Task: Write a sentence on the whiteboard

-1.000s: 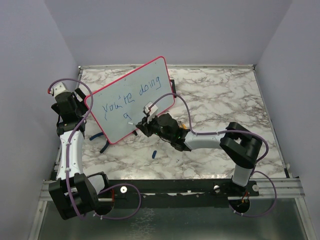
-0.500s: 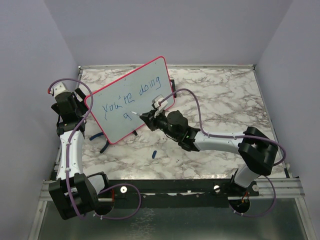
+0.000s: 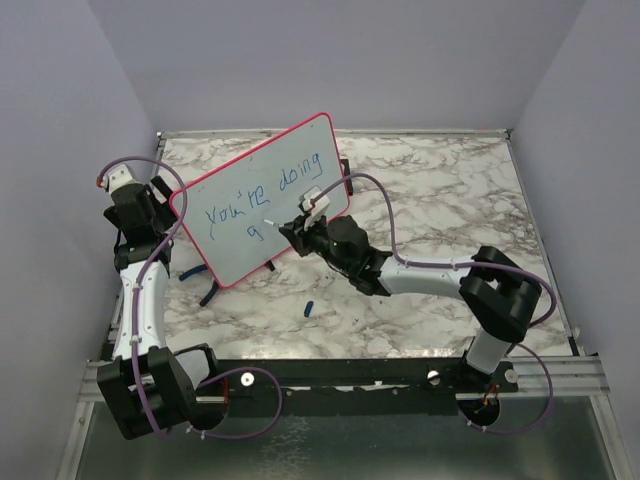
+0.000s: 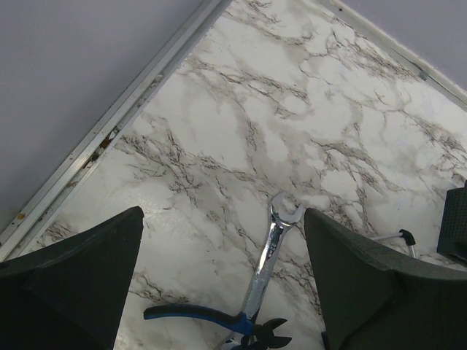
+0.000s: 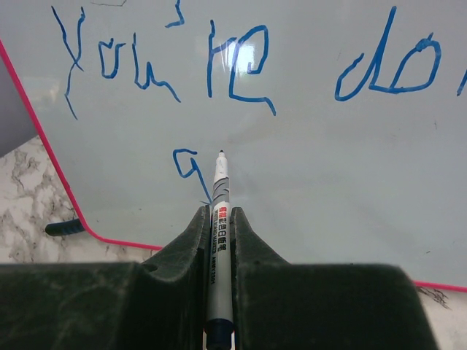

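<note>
The whiteboard (image 3: pixel 300 150) with its red-pink frame stands tilted at the back left of the table. On it the sentence (image 3: pixel 262 192) reads "you're doing" in blue, with a lone "g" (image 5: pixel 188 164) below. My right gripper (image 3: pixel 288 228) is shut on a white marker (image 5: pixel 221 179). The marker's tip rests at the whiteboard (image 5: pixel 328 168) just right of the "g". My left gripper (image 3: pixel 150 222) sits at the board's left edge. In the left wrist view it (image 4: pixel 222 213) is open, with nothing held between its fingers.
A chrome wrench (image 4: pixel 266 255) and blue-handled pliers (image 4: pixel 197 315) lie on the marble table under the left gripper. A small blue cap (image 3: pixel 309 306) lies in front of the board. The pliers' handles stick out at the board's lower left.
My right gripper has moved up and to the right with the marker, from below the "g" to beside it. The left arm and the writing are unchanged.
</note>
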Available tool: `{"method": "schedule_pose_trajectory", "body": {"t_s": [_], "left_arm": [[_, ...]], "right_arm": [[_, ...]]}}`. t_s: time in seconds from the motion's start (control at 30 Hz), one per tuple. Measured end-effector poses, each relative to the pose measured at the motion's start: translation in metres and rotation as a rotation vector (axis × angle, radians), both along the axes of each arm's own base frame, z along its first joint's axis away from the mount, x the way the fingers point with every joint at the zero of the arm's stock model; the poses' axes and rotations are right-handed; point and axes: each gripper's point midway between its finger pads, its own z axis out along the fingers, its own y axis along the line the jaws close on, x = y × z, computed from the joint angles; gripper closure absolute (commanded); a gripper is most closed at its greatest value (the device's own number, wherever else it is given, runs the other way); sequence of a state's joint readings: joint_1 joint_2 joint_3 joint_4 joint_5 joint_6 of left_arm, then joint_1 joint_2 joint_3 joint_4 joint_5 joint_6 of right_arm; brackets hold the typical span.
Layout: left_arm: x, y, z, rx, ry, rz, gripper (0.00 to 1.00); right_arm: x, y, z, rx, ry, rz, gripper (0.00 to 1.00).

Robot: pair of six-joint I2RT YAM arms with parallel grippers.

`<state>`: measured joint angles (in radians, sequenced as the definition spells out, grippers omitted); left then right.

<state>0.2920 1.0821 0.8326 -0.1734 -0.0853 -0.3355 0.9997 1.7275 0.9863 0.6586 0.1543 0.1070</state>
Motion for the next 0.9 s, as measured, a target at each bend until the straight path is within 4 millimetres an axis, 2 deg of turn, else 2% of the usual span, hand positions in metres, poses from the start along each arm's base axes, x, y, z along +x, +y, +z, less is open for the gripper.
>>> {"method": "schedule_pose_trajectory", "body": {"t_s": [0.2, 0.4, 0.9], "left_arm": [[0.000, 0.000, 0.000, 0.000, 0.000, 0.000, 0.09], [0.000, 0.000, 0.000, 0.000, 0.000, 0.000, 0.08], [0.000, 0.000, -0.001, 0.000, 0.002, 0.001, 0.08]], "right_arm": [[0.001, 0.007, 0.004, 0.009, -0.008, 0.020, 1.00], [0.001, 0.013, -0.001, 0.003, -0.002, 0.036, 1.00], [0.004, 0.013, -0.011, -0.014, 0.008, 0.024, 1.00]]}}
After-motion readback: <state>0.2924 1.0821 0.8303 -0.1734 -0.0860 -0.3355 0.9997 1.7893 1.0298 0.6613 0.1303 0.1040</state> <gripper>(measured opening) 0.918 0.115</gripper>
